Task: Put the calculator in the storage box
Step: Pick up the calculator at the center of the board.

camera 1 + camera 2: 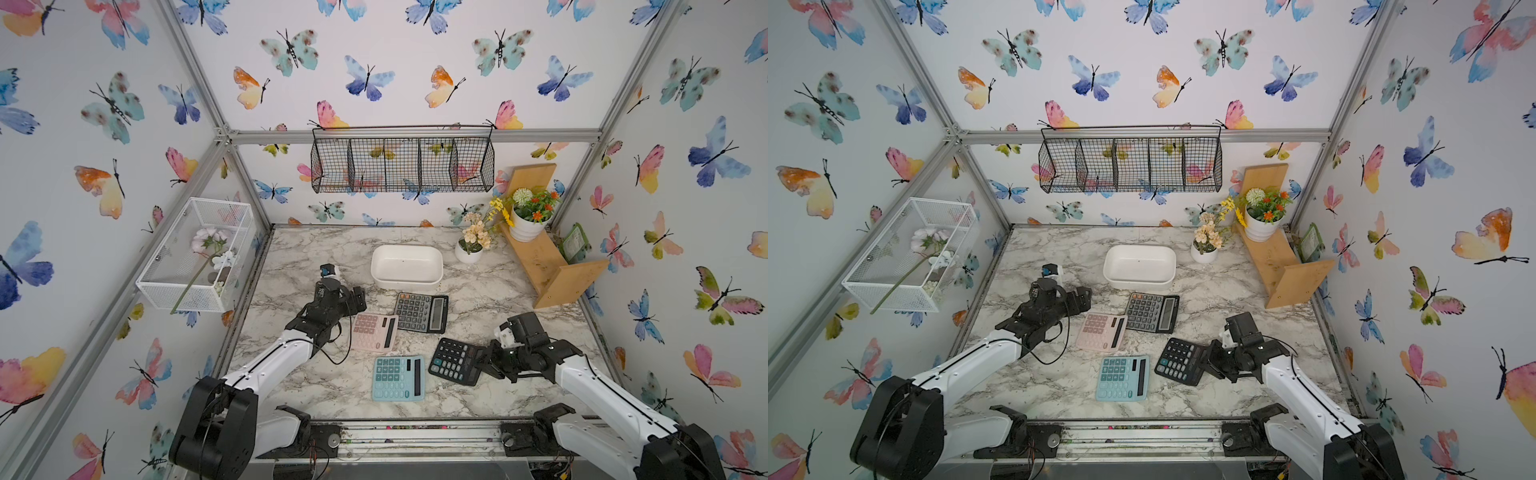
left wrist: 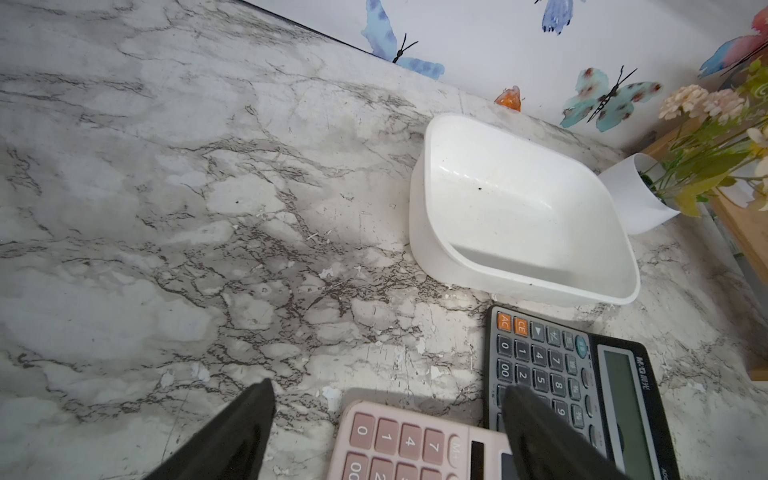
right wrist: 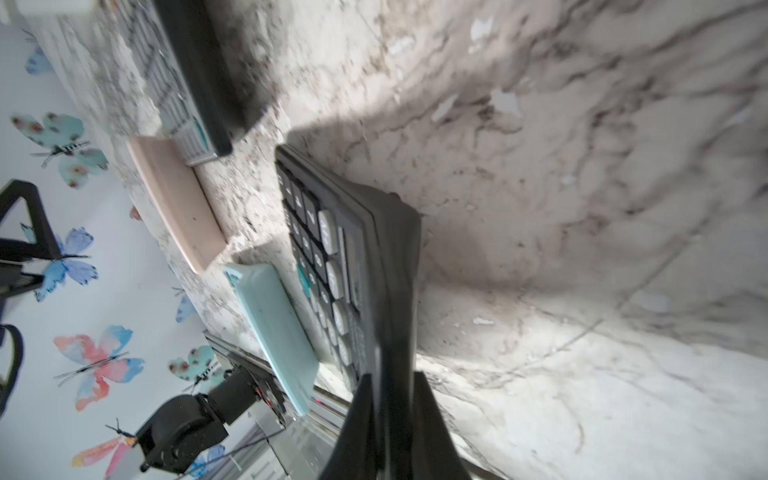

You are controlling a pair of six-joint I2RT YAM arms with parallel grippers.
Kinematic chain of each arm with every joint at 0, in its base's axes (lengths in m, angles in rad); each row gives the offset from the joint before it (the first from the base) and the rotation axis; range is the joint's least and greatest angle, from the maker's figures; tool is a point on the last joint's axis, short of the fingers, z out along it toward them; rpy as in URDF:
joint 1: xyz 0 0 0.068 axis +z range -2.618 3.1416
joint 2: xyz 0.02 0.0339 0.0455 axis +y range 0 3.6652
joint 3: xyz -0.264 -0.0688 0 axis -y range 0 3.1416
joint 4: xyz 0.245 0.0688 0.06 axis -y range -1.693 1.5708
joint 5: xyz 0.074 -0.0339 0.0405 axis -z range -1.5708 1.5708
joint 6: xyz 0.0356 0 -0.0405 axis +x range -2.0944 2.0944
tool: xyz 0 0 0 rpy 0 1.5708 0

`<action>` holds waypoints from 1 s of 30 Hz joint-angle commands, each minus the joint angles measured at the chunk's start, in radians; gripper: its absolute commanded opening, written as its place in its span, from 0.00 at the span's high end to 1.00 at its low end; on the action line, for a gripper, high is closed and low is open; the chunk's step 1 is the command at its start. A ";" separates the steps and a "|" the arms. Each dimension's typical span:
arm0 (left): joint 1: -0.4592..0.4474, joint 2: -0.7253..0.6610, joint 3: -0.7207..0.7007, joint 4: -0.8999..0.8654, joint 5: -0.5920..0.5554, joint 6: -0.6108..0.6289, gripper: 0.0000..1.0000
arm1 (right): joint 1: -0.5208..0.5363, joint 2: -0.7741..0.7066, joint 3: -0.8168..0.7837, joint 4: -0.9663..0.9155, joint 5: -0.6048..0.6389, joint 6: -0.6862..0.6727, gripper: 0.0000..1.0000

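Observation:
The white storage box stands empty at the back middle of the marble table. A black calculator lies front right, and my right gripper is shut on its right edge. My left gripper hangs open left of the box, above the far end of a pink calculator, holding nothing. A dark grey calculator lies just in front of the box. A light blue calculator lies nearest the front.
A small white flower pot stands right of the box. A wooden shelf with a potted plant fills the back right corner. A white wire-mesh box hangs on the left wall, a black wire basket on the back wall.

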 commanded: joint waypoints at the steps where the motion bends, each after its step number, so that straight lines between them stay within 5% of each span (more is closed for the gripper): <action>1: -0.003 -0.021 0.021 -0.014 -0.029 0.014 0.08 | 0.001 -0.010 0.067 -0.091 0.118 -0.054 0.94; 8: -0.003 -0.030 0.018 -0.018 -0.031 0.016 0.08 | 0.000 -0.020 0.149 -0.177 0.171 -0.099 0.97; 18: -0.003 -0.017 0.021 -0.019 -0.071 0.023 0.07 | 0.001 0.016 0.572 -0.504 0.306 -0.231 0.97; 30: -0.003 -0.053 0.034 -0.055 -0.078 0.024 0.07 | 0.000 0.463 0.916 -0.177 0.105 -0.445 0.97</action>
